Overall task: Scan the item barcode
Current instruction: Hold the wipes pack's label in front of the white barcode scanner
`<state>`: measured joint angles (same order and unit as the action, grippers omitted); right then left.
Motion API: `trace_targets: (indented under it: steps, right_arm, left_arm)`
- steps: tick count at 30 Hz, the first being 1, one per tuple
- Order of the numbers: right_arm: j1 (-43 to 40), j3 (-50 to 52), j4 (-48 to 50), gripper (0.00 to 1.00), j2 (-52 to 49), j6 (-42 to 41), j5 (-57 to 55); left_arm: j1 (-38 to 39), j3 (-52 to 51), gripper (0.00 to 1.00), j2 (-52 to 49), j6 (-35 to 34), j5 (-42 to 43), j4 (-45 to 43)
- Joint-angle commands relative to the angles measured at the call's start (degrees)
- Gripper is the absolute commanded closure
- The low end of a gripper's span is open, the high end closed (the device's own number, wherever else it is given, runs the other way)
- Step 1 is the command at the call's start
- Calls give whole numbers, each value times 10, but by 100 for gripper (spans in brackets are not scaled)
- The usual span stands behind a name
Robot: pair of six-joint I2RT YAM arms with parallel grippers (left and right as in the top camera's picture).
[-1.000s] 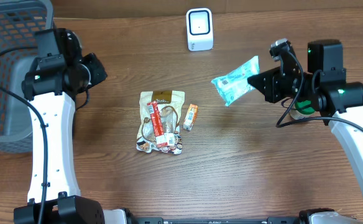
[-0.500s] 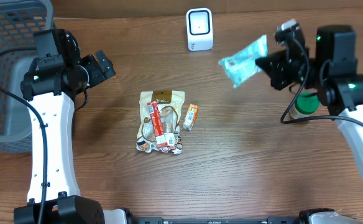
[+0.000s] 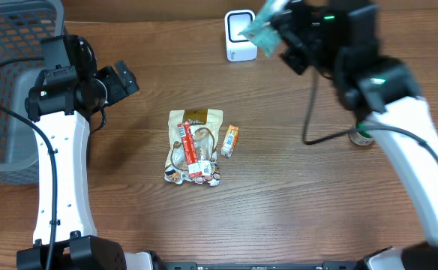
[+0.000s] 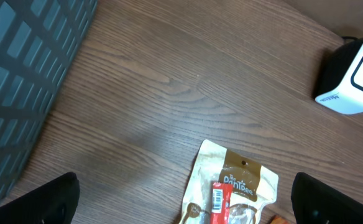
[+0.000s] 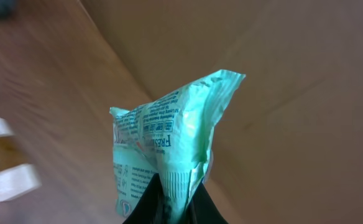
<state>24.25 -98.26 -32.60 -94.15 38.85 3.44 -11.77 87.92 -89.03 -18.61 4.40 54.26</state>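
Two grippers are working over the brown wooden table [image 3: 294, 195]. Left gripper [image 3: 129, 79] is hovering, fingers spread wide; grey mesh basket [image 3: 9, 82] beside it, beige foil snack pouch [image 4: 234, 183] lying ahead. Right gripper [image 5: 169, 208], high up and to the right of the white box-shaped plastic scanner [image 3: 239, 46], is pinching a crinkled mint-green plastic packet [image 5: 166, 146].

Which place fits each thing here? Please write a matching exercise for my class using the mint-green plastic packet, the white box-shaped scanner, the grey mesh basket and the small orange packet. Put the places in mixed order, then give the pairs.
Things
1. mint-green plastic packet
2. white box-shaped scanner
3. grey mesh basket
4. small orange packet

Places
A. far left corner of the overhead view
B. pinched in the right gripper, raised in the air
C. lying right beside the tan snack pouch
D. standing at the far side, near the middle

Pairs: 1-B, 2-D, 3-A, 4-C
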Motion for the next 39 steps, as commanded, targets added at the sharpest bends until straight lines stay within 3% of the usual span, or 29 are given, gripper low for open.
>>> trace_targets:
  steps: [1,8,15,24,29,39]
  right_arm:
    - [27,-12,66,97,-45,131,-150]
    - [50,-12,192,97,-141,219,-239]
    - [57,-12,380,97,-250,222,-282]
    - [58,-12,549,97,-340,271,-299]
    - [58,-12,625,97,-378,316,-304]
    - [57,-12,662,97,-423,364,-288]
  left_arm:
    - [-2,7,0,13,9,-4,-1]
    - [-2,7,0,13,9,-4,-1]
    - [-2,7,0,13,9,-4,-1]
    - [-2,7,0,13,9,-4,-1]
    - [-2,7,0,13,9,-4,-1]
    - [-2,7,0,13,9,-4,-1]
